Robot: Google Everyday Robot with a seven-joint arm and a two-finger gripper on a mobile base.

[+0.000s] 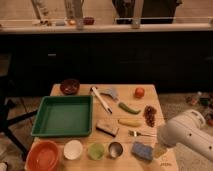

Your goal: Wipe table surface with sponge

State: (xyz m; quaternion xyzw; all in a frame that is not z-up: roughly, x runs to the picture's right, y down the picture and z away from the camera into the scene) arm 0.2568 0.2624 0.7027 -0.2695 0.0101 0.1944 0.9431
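The sponge (142,150), a small blue-grey block, lies near the front right corner of the light wooden table surface (125,92). My white arm comes in from the lower right. The gripper (160,149) hangs just to the right of the sponge, about a hand's width above the tabletop. It is open and holds nothing. The sponge is in full view and lies flat.
A green tray (64,116) fills the left half. Along the front edge stand an orange bowl (44,155), a white cup (73,149), a green cup (95,150) and a metal cup (116,149). A brown-and-tan block (108,128), spatula (102,99), fork (141,133) and food items lie mid-table.
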